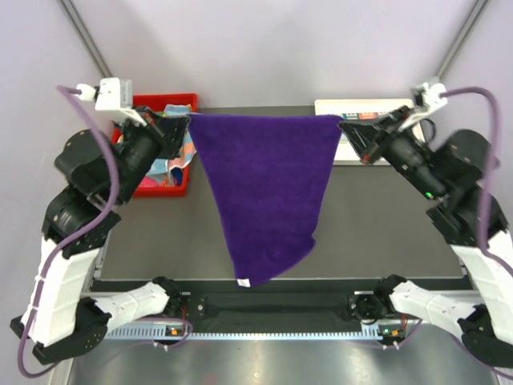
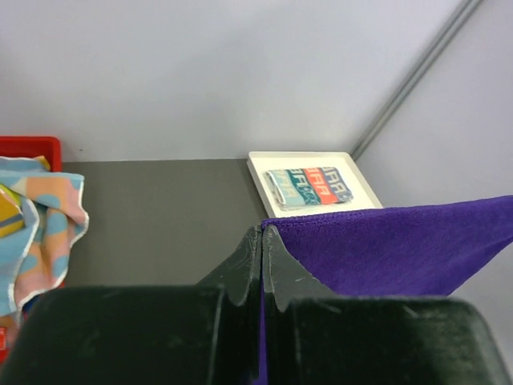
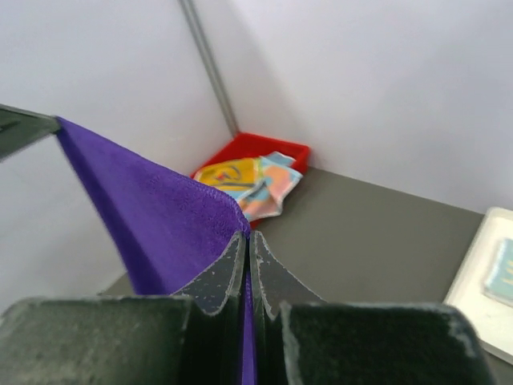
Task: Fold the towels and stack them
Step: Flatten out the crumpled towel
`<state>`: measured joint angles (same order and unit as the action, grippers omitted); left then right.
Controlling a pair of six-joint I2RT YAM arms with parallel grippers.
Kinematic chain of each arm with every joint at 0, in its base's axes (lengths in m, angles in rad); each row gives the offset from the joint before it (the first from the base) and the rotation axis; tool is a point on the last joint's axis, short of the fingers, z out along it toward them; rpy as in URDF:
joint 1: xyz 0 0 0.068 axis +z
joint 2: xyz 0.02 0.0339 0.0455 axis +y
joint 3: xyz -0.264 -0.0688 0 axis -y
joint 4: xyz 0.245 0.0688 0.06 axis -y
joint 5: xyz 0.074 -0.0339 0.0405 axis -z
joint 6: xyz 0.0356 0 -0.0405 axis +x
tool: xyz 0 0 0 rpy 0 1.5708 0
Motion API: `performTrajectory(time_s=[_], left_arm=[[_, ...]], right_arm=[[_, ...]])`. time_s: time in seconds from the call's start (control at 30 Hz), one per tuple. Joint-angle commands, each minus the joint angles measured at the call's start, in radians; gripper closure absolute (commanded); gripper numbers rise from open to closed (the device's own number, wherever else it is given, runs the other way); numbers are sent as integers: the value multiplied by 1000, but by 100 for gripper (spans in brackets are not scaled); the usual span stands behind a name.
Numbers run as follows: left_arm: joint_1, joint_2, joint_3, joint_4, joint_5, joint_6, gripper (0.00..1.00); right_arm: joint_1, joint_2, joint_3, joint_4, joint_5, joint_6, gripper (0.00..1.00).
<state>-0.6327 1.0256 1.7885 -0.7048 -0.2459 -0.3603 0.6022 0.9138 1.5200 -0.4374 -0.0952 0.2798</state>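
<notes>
A plain deep purple towel [image 1: 264,184] hangs stretched in the air between my two grippers, its lower corner near the table's front edge. My left gripper [image 1: 186,122] is shut on its left top corner; the left wrist view shows the closed gripper [image 2: 263,233] with purple cloth [image 2: 401,249] between the jaws. My right gripper [image 1: 345,124] is shut on its right top corner; the right wrist view shows that gripper [image 3: 245,239] pinching the cloth [image 3: 152,216]. A folded teal/orange/white lettered towel [image 2: 309,186] lies in the white tray [image 2: 260,172]. Multicoloured towels [image 3: 248,180] lie in the red bin [image 3: 272,144].
The red bin [image 1: 172,186] stands at the back left with cloths [image 1: 172,156] spilling over its edge. The white tray [image 1: 353,104] stands at the back right, behind my right gripper. The dark table [image 1: 160,241] runs beneath the towel. Grey walls close the back.
</notes>
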Motion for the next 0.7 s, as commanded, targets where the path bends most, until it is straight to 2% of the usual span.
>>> performTrajectory(time_s=[0.0, 0.13, 0.27, 0.33, 0.53, 0.67], left_arm=[[5, 56, -27, 129, -84, 53, 100], [45, 148, -41, 206, -83, 78, 100], [186, 269, -67, 290, 17, 47, 100], [229, 315, -67, 330, 72, 34, 100], [373, 511, -38, 421, 193, -3, 100], [447, 681, 56, 442, 241, -23, 100]], right_arm=[[5, 100, 3, 81, 119, -99, 100], [-71, 221, 0, 182, 100, -128, 100], [-198, 358, -6, 293, -70, -77, 100], [-246, 442, 11, 324, -90, -77, 100], [-326, 671, 133, 394, -159, -53, 100], [-360, 786, 227, 425, -172, -18, 100]])
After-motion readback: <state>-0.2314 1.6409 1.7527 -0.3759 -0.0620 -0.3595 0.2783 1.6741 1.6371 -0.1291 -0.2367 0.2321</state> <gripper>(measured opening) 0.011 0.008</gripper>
